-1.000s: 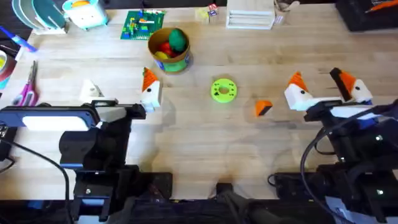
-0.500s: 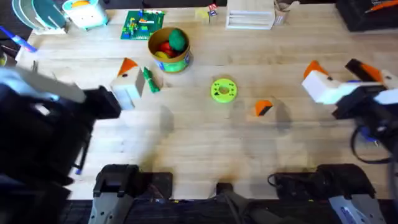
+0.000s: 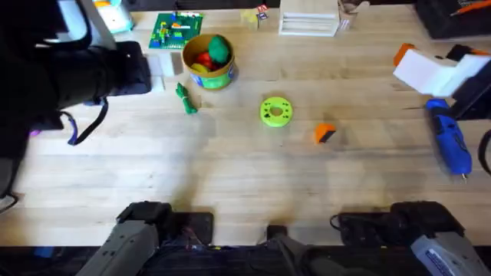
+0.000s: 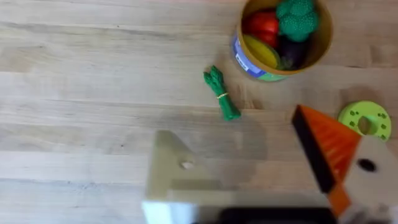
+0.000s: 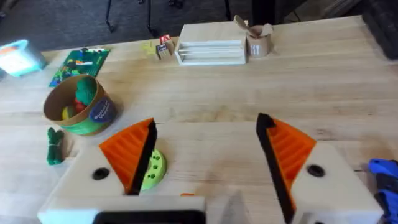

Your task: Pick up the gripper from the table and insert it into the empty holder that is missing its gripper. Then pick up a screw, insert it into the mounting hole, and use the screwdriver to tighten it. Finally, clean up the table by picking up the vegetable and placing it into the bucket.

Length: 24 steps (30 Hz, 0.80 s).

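Overhead: screwdriver (image 3: 450, 146) lies lengthwise, tip toward the bases.

1 orange gripper (image 3: 325, 133) — 1 screwdriver (image 3: 450, 142) — 1 vegetable (image 3: 186, 99) — 1 bucket (image 3: 208, 62)

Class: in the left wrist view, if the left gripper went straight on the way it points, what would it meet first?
Probably the small green vegetable, lying on the table ahead of the left gripper; the bucket lies beyond, to one side. Depth is uncertain.
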### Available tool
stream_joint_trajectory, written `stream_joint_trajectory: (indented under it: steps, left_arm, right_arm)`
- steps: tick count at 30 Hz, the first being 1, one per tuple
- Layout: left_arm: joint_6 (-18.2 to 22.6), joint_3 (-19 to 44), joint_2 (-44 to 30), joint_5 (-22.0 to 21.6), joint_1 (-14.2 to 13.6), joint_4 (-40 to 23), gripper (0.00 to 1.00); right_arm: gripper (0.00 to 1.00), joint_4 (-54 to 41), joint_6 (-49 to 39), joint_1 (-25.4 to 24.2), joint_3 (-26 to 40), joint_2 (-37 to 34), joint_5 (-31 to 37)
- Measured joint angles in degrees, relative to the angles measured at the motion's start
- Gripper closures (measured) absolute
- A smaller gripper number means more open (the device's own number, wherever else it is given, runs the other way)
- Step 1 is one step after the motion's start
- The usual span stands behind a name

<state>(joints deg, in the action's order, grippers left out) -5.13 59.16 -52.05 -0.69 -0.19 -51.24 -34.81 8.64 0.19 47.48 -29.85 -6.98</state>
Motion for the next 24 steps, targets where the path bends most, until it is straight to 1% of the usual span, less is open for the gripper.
stream_joint_trajectory:
  steps: [3, 5, 6, 7, 10, 12, 13, 14, 16, 19, 21, 23, 24]
  left_arm:
    - [-0.34, 0.00, -2.37, 2.09, 0.00, 0.04, 0.617]
    - [-1.57, 0.00, -3.31, 2.89, 0.00, 0.04, 0.924]
    - [-1.90, 0.00, -3.60, 3.22, 0.00, 0.04, 0.952]
    - [-2.49, 0.00, -3.75, 3.66, 0.00, 0.05, 0.816]
    - [-3.86, 0.00, -3.74, 5.63, -0.20, 0.16, 0.314]
    - [-4.61, 0.00, -3.70, 6.47, -1.26, 0.74, 0.050]
    - [-4.66, 0.00, -3.61, 6.94, -2.22, 1.39, 0.018]
    - [-4.79, 0.00, -3.44, 7.36, -3.79, 2.30, 0.009]
    - [-4.81, 0.00, -2.80, 8.24, -7.56, 4.46, 0.007]
    - [-4.79, 0.00, -1.15, 9.59, -15.65, 8.92, 0.006]
    - [-4.79, 0.02, -0.06, 10.27, -21.57, 11.62, 0.006]
    - [-4.79, 0.07, 0.67, 10.88, -26.69, 13.72, 0.006]
    - [-4.79, 0.08, 0.85, 11.25, -28.80, 14.75, 0.006]
  right_arm:
    - [0.010, -0.07, 0.00, 0.00, 0.00, 0.00, 0.00]
    - [0.010, -0.11, 0.00, 0.00, 0.00, -0.01, 0.00]
    - [0.010, -0.11, 0.00, 0.00, 0.00, 0.00, 0.00]
    - [0.010, -0.11, 0.02, 0.00, 0.00, 0.00, 0.00]
    - [0.010, -0.13, 0.13, 0.00, 0.00, 0.00, 0.00]
    - [0.011, -0.13, 0.13, 0.00, 0.00, 0.00, 0.00]
    - [0.011, -0.13, 0.15, 0.00, 0.00, 0.00, 0.00]
    - [0.011, -0.13, 0.15, 0.00, 0.00, -0.01, 0.00]
    - [0.010, -0.13, 0.15, 0.00, 0.00, 0.00, 0.00]
    - [0.010, -0.13, 0.15, 0.00, 0.00, 0.00, 0.00]
    - [0.010, -0.14, 0.14, 0.00, 0.00, 0.00, 0.00]
    - [0.010, -0.15, 0.15, 0.00, 0.00, 0.00, 0.00]
    - [0.009, -0.15, 0.15, 0.00, 0.00, 0.00, 0.00]
